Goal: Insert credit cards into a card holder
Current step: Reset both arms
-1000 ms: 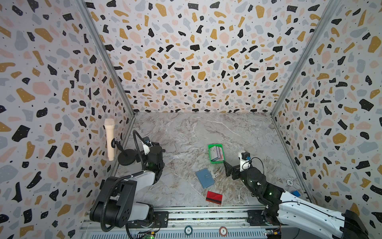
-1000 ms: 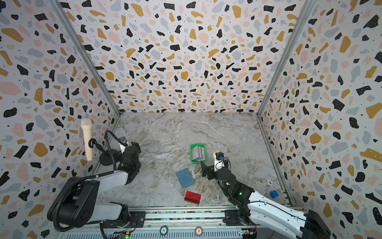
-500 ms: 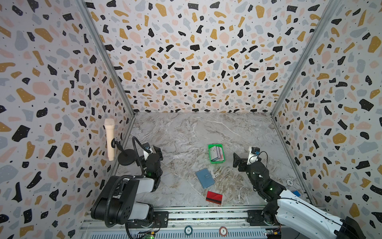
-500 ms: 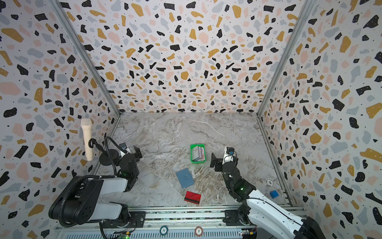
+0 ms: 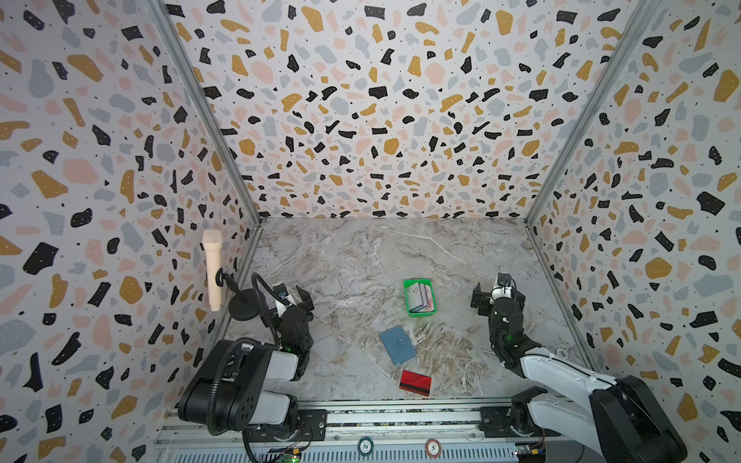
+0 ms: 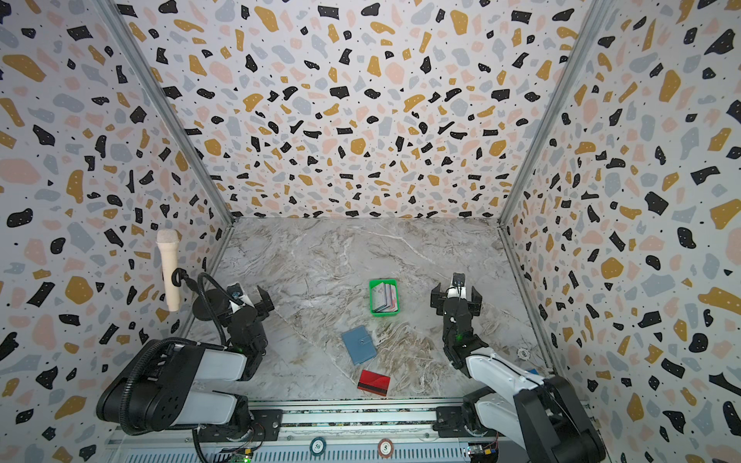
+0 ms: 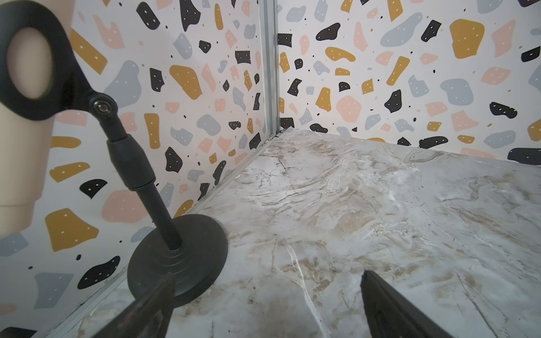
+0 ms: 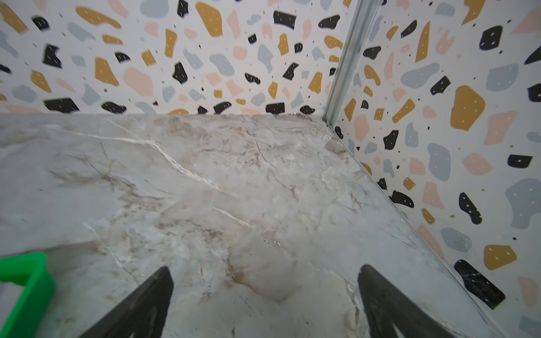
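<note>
Now the green tray (image 5: 406, 298) holds a stack of credit cards (image 5: 421, 297), the closed card holder (image 5: 397, 344) lies on the worktop (image 5: 361, 256) between it and a loose red card (image 5: 415, 382), and the left pincer (image 7: 266, 278) and right pincer (image 8: 265, 269) both stand wide, empty.

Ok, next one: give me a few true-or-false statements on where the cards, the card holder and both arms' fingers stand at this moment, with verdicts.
1. The card holder lies closed on the table. True.
2. The red card with the dark stripe sits inside the card holder. False: it lies flat on the table outside the holder, on the side nearer the robot's base.
3. The left fingers and the right fingers are open and hold nothing. True.
4. The green tray is empty. False: it holds a stack of cards.
</note>
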You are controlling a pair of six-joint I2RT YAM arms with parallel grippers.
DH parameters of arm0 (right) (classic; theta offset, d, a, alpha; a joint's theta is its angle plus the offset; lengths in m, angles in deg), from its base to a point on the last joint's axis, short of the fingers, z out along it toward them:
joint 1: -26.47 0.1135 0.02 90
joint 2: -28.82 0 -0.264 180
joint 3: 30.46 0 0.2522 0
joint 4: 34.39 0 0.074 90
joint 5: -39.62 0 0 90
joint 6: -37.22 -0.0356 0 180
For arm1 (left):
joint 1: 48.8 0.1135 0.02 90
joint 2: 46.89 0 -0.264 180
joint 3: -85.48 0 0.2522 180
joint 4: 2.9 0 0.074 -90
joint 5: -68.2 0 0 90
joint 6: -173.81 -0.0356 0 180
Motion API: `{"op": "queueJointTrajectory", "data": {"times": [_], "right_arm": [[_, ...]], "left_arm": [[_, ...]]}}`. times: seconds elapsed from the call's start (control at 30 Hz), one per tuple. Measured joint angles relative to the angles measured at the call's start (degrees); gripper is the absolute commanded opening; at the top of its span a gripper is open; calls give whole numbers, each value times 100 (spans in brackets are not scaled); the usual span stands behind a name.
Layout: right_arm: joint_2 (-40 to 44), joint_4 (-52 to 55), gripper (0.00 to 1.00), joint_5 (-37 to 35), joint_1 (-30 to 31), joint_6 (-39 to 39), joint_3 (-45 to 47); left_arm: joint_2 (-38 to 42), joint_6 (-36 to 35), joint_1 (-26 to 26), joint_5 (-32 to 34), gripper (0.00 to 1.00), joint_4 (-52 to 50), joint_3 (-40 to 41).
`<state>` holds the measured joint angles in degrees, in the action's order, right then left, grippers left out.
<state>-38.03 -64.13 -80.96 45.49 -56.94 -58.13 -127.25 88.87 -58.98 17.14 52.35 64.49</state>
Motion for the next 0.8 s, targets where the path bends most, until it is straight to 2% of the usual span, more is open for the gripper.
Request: {"op": "queueJointTrajectory", "data": {"times": [0.27, 0.4, 0.53, 0.8], "right_arm": [[-1488, -2076, 99, 1016, -874, 452, 372], [-1860, -2505, 99, 1762, -1226, 459, 372], [-1930, -2559, 99, 2238, -1392, 457, 328], [-1923, -2568, 99, 2455, -1394, 448, 323]], "left_arm": [[0, 0, 0, -9, 100, -2, 0], [0, 0, 0, -9, 100, 0, 0], [0, 0, 0, -9, 100, 0, 0], [0, 0, 0, -11, 100, 0, 0]]}}
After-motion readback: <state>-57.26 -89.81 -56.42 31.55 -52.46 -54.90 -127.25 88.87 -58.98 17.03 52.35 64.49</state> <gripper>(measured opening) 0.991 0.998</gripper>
